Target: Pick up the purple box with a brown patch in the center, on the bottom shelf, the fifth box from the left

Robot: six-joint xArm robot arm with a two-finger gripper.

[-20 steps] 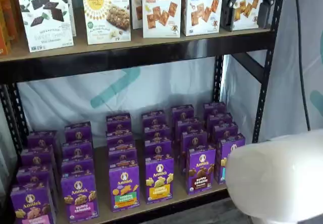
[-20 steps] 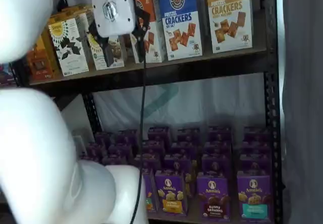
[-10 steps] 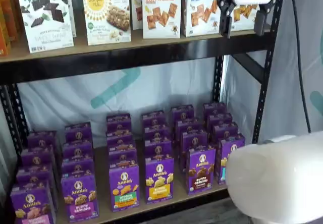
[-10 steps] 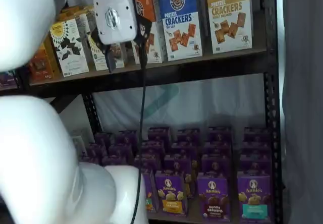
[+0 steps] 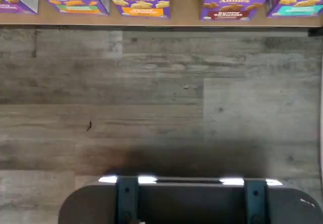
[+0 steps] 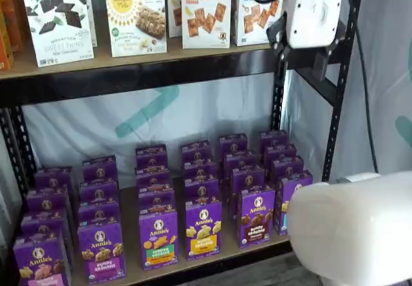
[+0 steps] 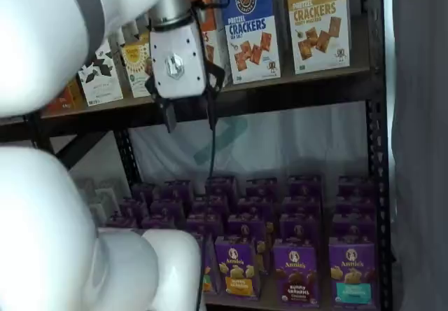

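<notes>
Low on the light-brown wooden bottom shelf [image 7: 269, 302], the upright purple carton with brown crackers [image 7: 295, 272] stands well below and right of the empty, wide-open white-bodied tool [image 7: 190, 118].

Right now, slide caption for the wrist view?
Wrist camera over grey plank floor, front cartons on the bottom shelf at frame edge, the purple box among them.
</notes>
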